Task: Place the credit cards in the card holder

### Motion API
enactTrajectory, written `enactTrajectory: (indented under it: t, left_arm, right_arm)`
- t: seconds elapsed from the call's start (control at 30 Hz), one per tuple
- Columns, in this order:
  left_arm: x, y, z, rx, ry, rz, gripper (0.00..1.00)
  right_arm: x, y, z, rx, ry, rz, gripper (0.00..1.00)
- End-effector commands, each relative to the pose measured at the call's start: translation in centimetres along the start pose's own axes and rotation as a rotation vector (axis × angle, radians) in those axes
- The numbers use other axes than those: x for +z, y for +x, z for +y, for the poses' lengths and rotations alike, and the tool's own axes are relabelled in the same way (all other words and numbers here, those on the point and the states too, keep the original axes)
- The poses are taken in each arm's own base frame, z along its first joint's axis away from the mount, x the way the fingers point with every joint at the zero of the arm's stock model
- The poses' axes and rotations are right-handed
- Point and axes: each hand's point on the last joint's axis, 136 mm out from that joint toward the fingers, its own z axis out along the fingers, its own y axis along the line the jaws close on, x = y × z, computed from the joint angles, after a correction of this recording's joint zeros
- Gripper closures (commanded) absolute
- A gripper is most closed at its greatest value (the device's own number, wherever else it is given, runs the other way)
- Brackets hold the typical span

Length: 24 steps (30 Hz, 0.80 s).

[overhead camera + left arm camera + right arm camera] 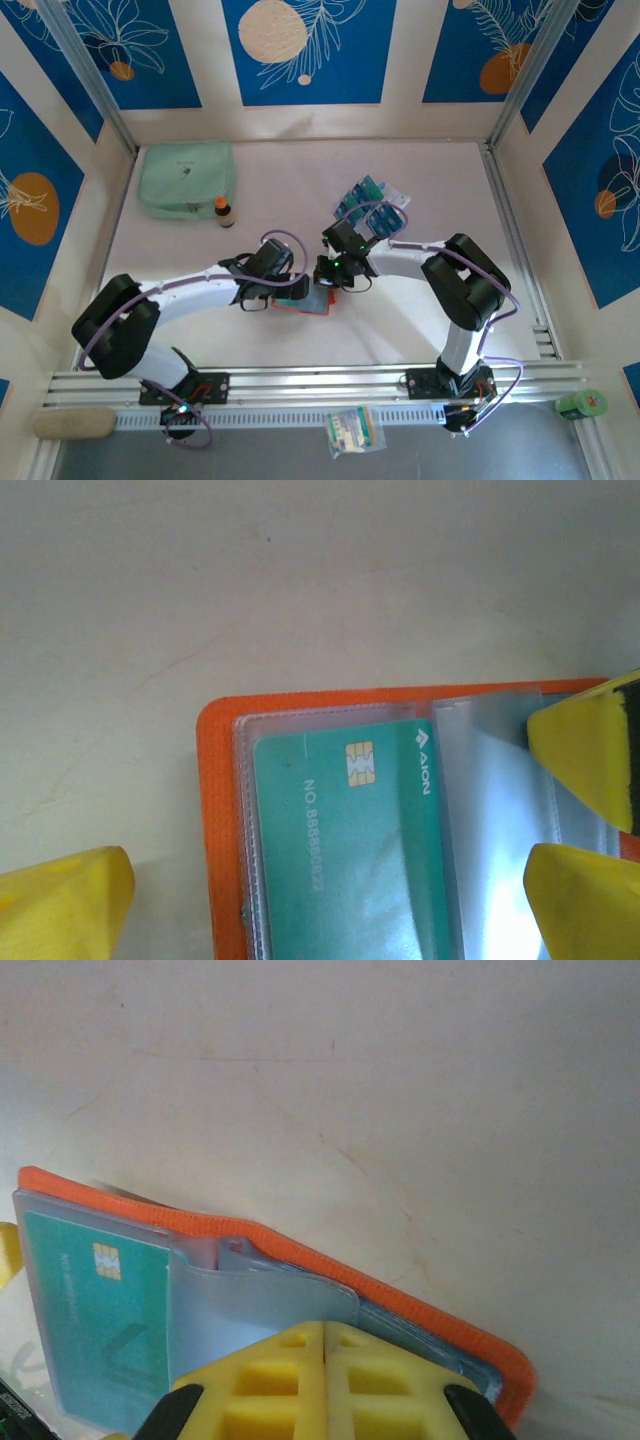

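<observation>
1. One teal-green card (340,860) with a gold chip sits inside a clear pocket of the card holder (215,780). The holder lies open and flat on the pale table (200,580), near the middle and toward the arms' bases.
2. Next to that pocket we see a second clear sleeve (490,810), shiny with glare.
3. We find the right gripper (325,1345) clenched, its yellow jaws pressed together with the tips against that clear sleeve. We cannot tell whether a leaf of plastic is caught between them.
4. The left gripper (328,878) is released and grasps nothing. Its fingers are spread wide, one over bare table just beside the orange edge and the other over the sleeve.
5. The remaining cards (372,195) lie in a loose pile farther back on the table, right of centre and well apart from the holder.
6. A mint-green pouch (185,178) lies at the far left, with a small bottle (222,211) just beside it.
7. A sachet packet (353,430) lies on the front ledge between the arm bases.
</observation>
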Motion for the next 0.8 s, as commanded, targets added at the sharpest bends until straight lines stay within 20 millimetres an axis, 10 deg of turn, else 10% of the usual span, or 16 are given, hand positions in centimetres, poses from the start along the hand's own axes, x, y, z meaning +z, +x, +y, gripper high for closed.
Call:
enactTrajectory:
  t: [0.0, 0.77]
  left_arm:
    - [0.6, 1.1, 0.0, 0.032, 0.006, 0.024, 0.0]
    - [2.0, 2.8, 1.2, 0.037, -0.026, 0.056, 0.07]
  right_arm:
    - [0.4, 0.7, -0.5, 0.03, -0.001, 0.035, 0.99]
    - [-2.8, 0.1, 0.3, 0.042, -0.049, -0.045, 0.82]
